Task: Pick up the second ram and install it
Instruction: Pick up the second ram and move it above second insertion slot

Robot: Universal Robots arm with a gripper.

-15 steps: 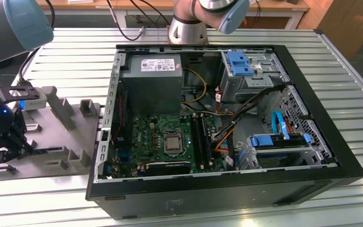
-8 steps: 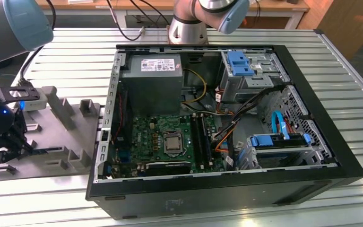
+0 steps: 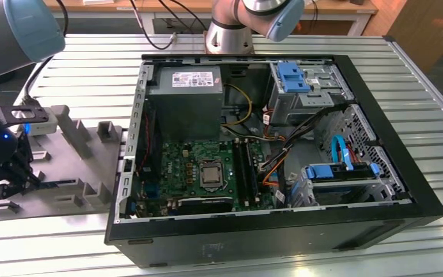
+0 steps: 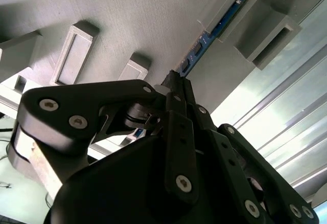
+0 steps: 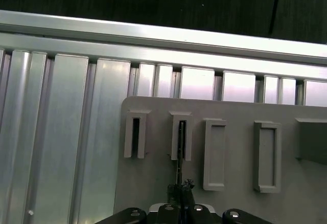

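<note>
One slatted aluminium table (image 3: 421, 115) carries an open computer case (image 3: 283, 239) across the centre and right of the exterior view. A grey holder block (image 3: 83, 144) lies just beside the case, at the exterior view's left. The gripper (image 3: 4, 184) sits over the block at lower left. In the second wrist view its fingers (image 4: 180, 106) are closed on the blue ram (image 4: 217, 27), which stands on edge in a block slot.

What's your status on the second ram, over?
Gripper shut on ram stick. Stick seated in gray holder slot, not yet lifted. Open computer case beside holder, on the exterior view's right.
</note>
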